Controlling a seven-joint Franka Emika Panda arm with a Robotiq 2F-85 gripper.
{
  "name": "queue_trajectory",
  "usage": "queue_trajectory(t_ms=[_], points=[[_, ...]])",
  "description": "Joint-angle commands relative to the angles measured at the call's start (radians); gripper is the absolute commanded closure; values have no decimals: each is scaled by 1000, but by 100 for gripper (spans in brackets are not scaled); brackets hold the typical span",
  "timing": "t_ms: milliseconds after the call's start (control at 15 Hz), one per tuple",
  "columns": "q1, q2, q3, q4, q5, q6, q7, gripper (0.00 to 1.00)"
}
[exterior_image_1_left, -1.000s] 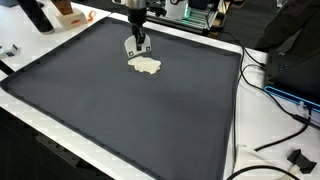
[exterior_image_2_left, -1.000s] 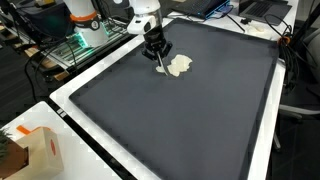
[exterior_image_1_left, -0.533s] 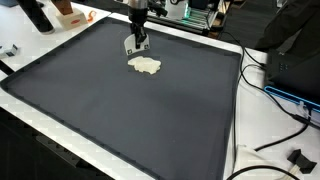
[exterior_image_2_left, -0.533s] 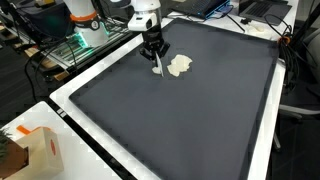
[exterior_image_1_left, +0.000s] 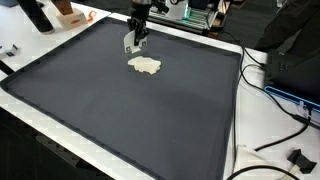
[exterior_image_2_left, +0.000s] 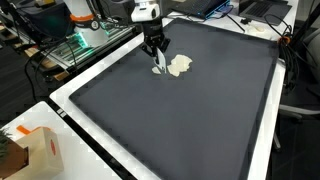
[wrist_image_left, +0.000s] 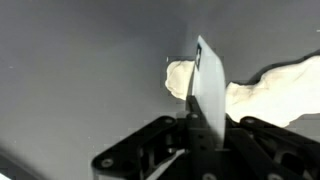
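My gripper (exterior_image_1_left: 137, 36) is shut on a thin flat pale blade (exterior_image_1_left: 130, 45) that hangs down from the jaws. It hovers above a dark mat (exterior_image_1_left: 120, 115), just behind a cream, dough-like lump (exterior_image_1_left: 145, 65). In an exterior view the gripper (exterior_image_2_left: 155, 50) holds the blade (exterior_image_2_left: 157, 67) beside the lump (exterior_image_2_left: 180, 66), apart from it. In the wrist view the blade (wrist_image_left: 207, 85) stands between the jaws (wrist_image_left: 200, 130), with the lump (wrist_image_left: 265, 90) behind it on the mat.
A white table rim (exterior_image_1_left: 243, 100) surrounds the mat. Cables (exterior_image_1_left: 285, 95) and dark equipment (exterior_image_1_left: 295, 50) lie at one side. An orange and white box (exterior_image_2_left: 35, 148) stands near a corner. A black bottle (exterior_image_1_left: 38, 14) and clutter stand at the back.
The gripper has risen with the blade, lifting it up and slightly away from the lump. The lump has not moved.
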Motion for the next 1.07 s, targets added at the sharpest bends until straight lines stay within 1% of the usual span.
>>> queue_trajectory(t_ms=[0,133,267,600,933,1000], points=[[23,-83,-28,-29,-148,-14,68,99],[19,-116,-15,-36,-180,-10,54,99],[20,-151,-3,-43,-178,-20,27,99],[41,-221,23,-59,-84,-64,-98,99],[88,-290,18,-37,56,-162,-274,99],[-45,-298,165,-31,134,-176,-349,99]])
